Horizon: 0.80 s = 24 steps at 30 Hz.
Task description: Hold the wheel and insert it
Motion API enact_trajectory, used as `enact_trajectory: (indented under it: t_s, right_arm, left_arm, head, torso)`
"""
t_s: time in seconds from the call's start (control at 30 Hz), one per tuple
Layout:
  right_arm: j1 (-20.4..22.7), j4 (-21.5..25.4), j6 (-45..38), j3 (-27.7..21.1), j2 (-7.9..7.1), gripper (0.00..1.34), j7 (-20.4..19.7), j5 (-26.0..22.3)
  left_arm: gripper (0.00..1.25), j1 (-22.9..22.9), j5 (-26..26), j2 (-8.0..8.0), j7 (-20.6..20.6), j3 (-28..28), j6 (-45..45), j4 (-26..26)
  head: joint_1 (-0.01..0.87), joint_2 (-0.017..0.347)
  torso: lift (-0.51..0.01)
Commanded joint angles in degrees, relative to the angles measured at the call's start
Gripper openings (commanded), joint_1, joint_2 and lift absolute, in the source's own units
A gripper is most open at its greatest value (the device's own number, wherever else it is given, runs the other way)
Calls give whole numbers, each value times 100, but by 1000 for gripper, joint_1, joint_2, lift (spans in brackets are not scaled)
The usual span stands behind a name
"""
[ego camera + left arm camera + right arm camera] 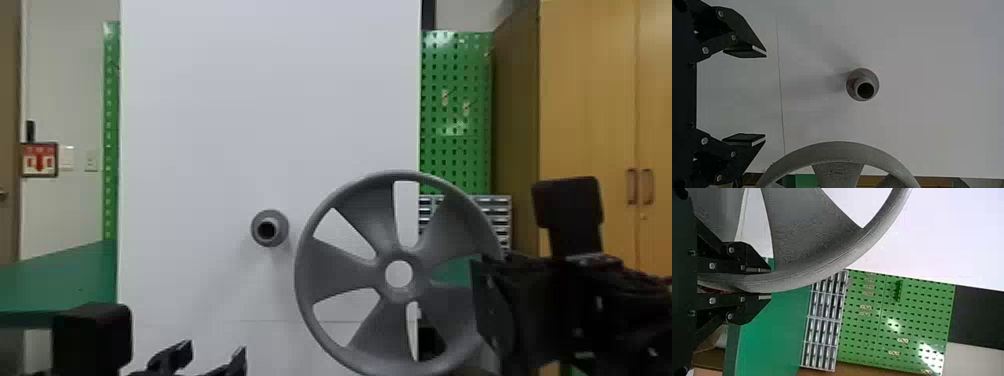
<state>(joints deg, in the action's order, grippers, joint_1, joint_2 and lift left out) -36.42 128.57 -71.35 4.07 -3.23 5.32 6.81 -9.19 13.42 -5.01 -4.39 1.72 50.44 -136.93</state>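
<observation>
Wheel (340, 267): probably stiff, light, smooth; best held at the rim (850, 250), where right fingers (750, 260) grip it. Left fingers (746, 53) open.

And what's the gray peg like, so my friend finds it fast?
Look at the tall white board. On its front, left of the big spoked wheel, a gray peg sticks out. It's much smaller than the wheel, with one dark round hole and no spokes.
</observation>
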Motion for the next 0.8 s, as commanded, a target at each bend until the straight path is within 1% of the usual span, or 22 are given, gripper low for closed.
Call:
enact_trajectory:
  t_s: [0.0,0.13,0.27,0.4,0.6,0.77]
  right_arm:
    - [-190,-25,-63,-20,-20,124,-13,4]
    - [-322,-77,-98,-29,-37,124,-83,-13]
    - [-410,-139,-46,-117,-55,123,-224,-295]
    - [-524,-165,-37,-108,-81,123,-286,-391]
    - [-533,-183,16,-99,-81,121,-488,-611]
    - [-560,-209,25,-64,-90,120,-523,-690]
  left_arm:
    - [761,-21,-32,0,0,39,1,0]
    - [761,-48,-32,0,9,92,1,53]
    - [761,-65,-41,0,9,127,1,79]
    - [761,-83,-41,0,9,136,1,88]
    - [761,-92,-41,0,9,136,1,88]
    - [761,-92,-41,0,9,136,1,88]
  head:
    - [0,21]
    - [0,21]
    - [0,21]
    - [0,21]
    - [0,21]
    - [0,21]
  torso:
    - [-489]
    - [-489]
    - [-489]
    - [-489]
    - [-489]
    - [-489]
